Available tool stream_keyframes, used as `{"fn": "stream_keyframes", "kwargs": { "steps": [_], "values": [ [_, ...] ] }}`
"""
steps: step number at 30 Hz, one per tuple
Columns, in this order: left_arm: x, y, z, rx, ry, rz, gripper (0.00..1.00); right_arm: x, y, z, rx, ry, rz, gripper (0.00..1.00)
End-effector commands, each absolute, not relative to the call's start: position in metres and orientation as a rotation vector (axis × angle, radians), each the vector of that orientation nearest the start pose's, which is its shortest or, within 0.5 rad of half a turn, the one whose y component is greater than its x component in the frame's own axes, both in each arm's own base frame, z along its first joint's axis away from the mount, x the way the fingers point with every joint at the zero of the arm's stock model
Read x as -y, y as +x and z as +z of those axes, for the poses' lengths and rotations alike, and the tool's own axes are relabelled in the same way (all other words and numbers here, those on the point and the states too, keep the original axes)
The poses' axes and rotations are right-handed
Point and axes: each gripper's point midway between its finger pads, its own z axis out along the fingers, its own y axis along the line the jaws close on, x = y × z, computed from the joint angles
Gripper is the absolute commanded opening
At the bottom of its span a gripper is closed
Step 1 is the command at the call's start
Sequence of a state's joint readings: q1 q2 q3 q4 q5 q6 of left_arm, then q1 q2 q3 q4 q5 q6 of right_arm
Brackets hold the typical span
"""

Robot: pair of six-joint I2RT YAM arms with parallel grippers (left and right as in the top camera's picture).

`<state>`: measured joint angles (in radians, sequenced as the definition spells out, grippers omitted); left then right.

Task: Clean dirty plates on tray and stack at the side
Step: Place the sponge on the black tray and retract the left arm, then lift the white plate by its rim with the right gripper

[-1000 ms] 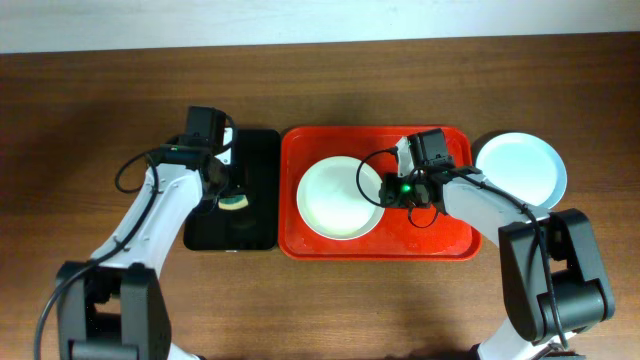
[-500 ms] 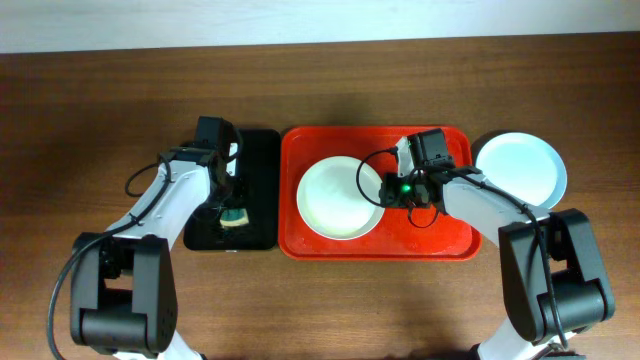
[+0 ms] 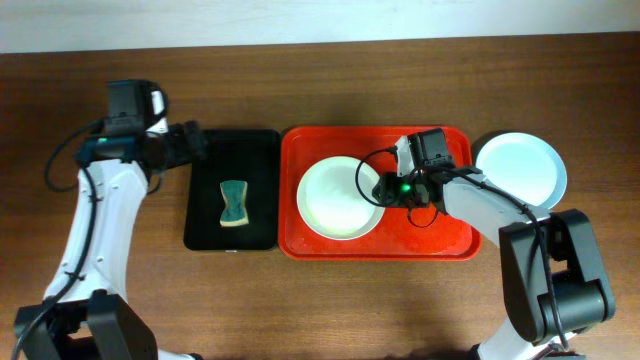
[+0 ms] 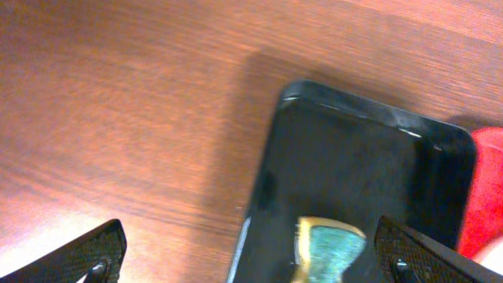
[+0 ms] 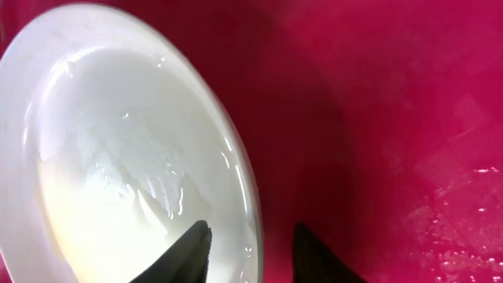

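Right gripper (image 5: 251, 248): jaws partly open, astride the right-hand rim of the pale plate (image 5: 118, 157). One finger is over the plate's bowl, the other over the tray floor. A sliver of gap shows on each side of the rim, so nothing is gripped. Judged: this straddle is the set-up for pinching the rim and lifting, the only edge a two-finger gripper can take on a shallow plate.

Pale plate: lies flat in the left half of the red tray (image 3: 440, 240), glossy, wet-looking. Faint yellow smear visible on it from both views. Judged: mostly cleaned, ready to go to the stack.

Right half of the red tray: bare, with a wet sheen beside the gripper.

Just off the red tray's right edge, on the table (image 3: 320, 300): stacked plates (image 3: 520, 168). White on top, with a bluish edge showing beneath at lower right; probably two. They are set there as the finished pile, within the right arm's reach.

Against the red tray's left edge: black tray (image 3: 260, 150), with the sponge (image 3: 233, 203) lying loose in the middle of it, parked clear of the plates.

Farthest from the red tray, beyond the black tray's upper left corner: left gripper (image 4: 255, 255), fingers spread fully wide, holding nothing, raised above the table. Judged: out of the way so the right arm can work alone.
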<state>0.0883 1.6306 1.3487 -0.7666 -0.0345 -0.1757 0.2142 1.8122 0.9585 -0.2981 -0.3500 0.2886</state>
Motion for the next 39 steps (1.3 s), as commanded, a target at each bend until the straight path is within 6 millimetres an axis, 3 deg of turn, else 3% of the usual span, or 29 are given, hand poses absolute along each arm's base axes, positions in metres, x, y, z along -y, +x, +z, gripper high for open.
{"fn": "stream_keyframes", "kwargs": {
  "steps": [1,3,7,10,15,17,18,25,27,30,35,36,37,39],
  "values": [
    [-0.0564,0.4074,0.1582,-2.579,-0.395,0.044,0.99,-0.1306,0.3604,-0.0009,-2.792,0.024,0.538,0.38],
    [-0.0563,0.4074,0.1582,-2.579,-0.395,0.044,0.99,-0.1307,0.3593,-0.0032,-2.800,0.026,0.538,0.37],
    [-0.0560,0.4074,0.1582,-2.580,-0.394,0.044,0.99,-0.1304,0.3578,-0.0077,-2.812,0.028,0.536,0.22],
    [-0.0560,0.4074,0.1582,-2.580,-0.394,0.044,0.99,-0.1300,0.3557,-0.0093,-2.823,0.031,0.535,0.04],
    [-0.0561,0.4074,0.1582,-2.580,-0.394,0.044,0.99,-0.1296,0.3548,-0.0097,-2.828,0.032,0.534,0.04],
    [-0.0561,0.4074,0.1582,-2.580,-0.394,0.044,0.99,-0.1296,0.3545,-0.0098,-2.829,0.033,0.534,0.25],
    [-0.0561,0.4074,0.1582,-2.580,-0.394,0.044,0.99,-0.1296,0.3544,-0.0098,-2.830,0.033,0.534,0.28],
    [-0.0561,0.4074,0.1582,-2.580,-0.394,0.044,0.99,-0.1294,0.3547,-0.0098,-2.829,0.033,0.532,0.26],
    [-0.0561,0.4074,0.1581,-2.580,-0.394,0.044,0.99,-0.1294,0.3546,-0.0099,-2.829,0.033,0.532,0.14],
    [-0.0560,0.4074,0.1581,-2.580,-0.394,0.044,0.99,-0.1294,0.3545,-0.0100,-2.829,0.033,0.532,0.05],
    [-0.0560,0.4074,0.1582,-2.580,-0.394,0.044,0.99,-0.1300,0.3585,-0.0084,-2.811,0.030,0.535,0.04],
    [-0.0561,0.4074,0.1582,-2.580,-0.394,0.044,0.99,-0.1299,0.3601,-0.0078,-2.805,0.031,0.537,0.09],
    [-0.0560,0.4074,0.1582,-2.580,-0.394,0.044,0.99,-0.1299,0.3610,-0.0075,-2.801,0.031,0.538,0.23],
    [-0.0561,0.4074,0.1582,-2.580,-0.394,0.044,0.99,-0.1303,0.3620,-0.0068,-2.797,0.030,0.539,0.26]
  ]
}}
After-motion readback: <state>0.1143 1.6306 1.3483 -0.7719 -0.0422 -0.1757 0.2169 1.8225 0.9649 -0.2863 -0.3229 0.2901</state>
